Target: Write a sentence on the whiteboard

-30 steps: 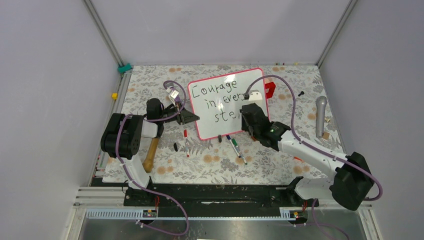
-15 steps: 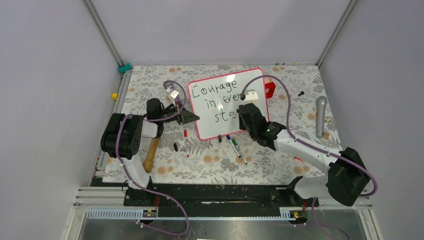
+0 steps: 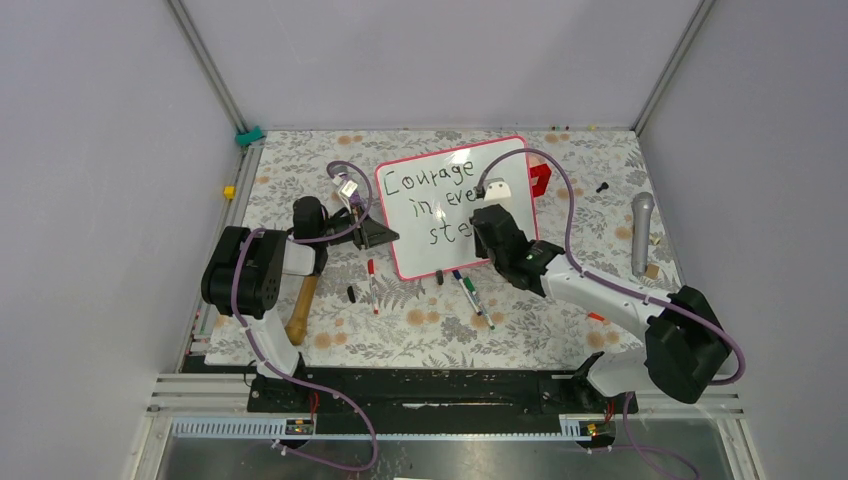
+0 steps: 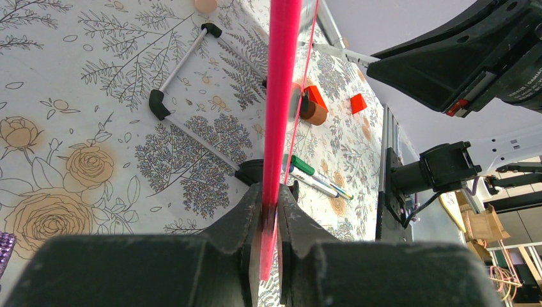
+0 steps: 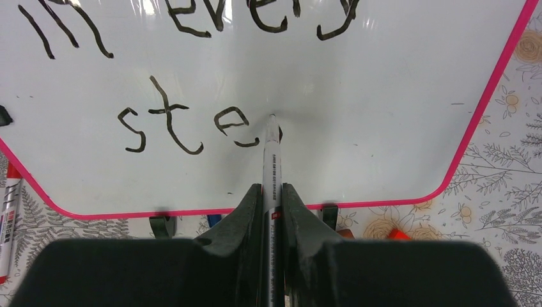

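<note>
Two arms meet at the whiteboard [image 3: 412, 252], which sits near the middle of the table [image 3: 560, 325], over its flowered cover; the board is turned a little askew, its thin pink-red frame showing all round.

The left gripper [image 3: 378, 233] is at the board's left edge; in the left wrist view its jaws [image 4: 269, 208] are pinched onto the pink frame [image 4: 281, 96], which runs up between the fingers as a narrow strip.

The right gripper [image 3: 487, 222] hangs over the lower right part of the board; in the right wrist view its jaws [image 5: 271, 192] are clamped on a slim marker [image 5: 271, 157] that points away from the camera; the tip seems to touch the white surface [image 5: 383, 96], though glare and the tip's own reflection make contact hard to confirm.

The sentence [image 3: 432, 195] is in thin black hand lettering: "Courage" on the top line, "in every" below it, and "ste" [image 5: 185, 125] on the third line, with the marker tip just right of the "e".

Several loose markers [image 3: 470, 290] lie on the cover just below the board's lower edge; a small red block [image 3: 540, 178] sits beside its right edge; a microphone [image 3: 642, 230] lies well apart at the far right.
</note>
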Tool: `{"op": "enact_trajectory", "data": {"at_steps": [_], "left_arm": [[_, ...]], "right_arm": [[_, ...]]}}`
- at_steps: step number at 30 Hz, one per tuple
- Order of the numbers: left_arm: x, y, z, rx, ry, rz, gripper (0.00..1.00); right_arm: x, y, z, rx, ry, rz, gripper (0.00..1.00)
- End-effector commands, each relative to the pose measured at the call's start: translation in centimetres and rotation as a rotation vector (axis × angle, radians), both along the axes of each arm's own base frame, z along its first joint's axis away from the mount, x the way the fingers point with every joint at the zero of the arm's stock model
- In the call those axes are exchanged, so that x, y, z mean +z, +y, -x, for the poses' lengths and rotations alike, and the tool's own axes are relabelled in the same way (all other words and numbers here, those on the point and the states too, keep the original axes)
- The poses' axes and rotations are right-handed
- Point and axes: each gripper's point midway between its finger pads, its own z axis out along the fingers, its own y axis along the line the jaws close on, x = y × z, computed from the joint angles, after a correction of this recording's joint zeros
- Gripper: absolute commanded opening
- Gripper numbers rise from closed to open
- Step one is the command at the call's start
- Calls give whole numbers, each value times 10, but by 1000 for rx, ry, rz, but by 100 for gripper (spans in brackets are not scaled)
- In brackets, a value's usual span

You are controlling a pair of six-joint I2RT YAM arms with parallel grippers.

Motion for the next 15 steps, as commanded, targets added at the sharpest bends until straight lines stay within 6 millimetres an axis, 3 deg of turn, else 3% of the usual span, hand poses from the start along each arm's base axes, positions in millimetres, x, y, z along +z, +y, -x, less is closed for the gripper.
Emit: {"op": "enact_trajectory", "data": {"at_steps": [1, 15], "left_arm": [[-4, -1, -4, 25, 1, -25, 0], [-3, -1, -4, 25, 1, -24, 0]], "right_arm": [[30, 4, -20, -38, -88, -27, 0], [24, 4, -27, -54, -79, 2, 0]]}}
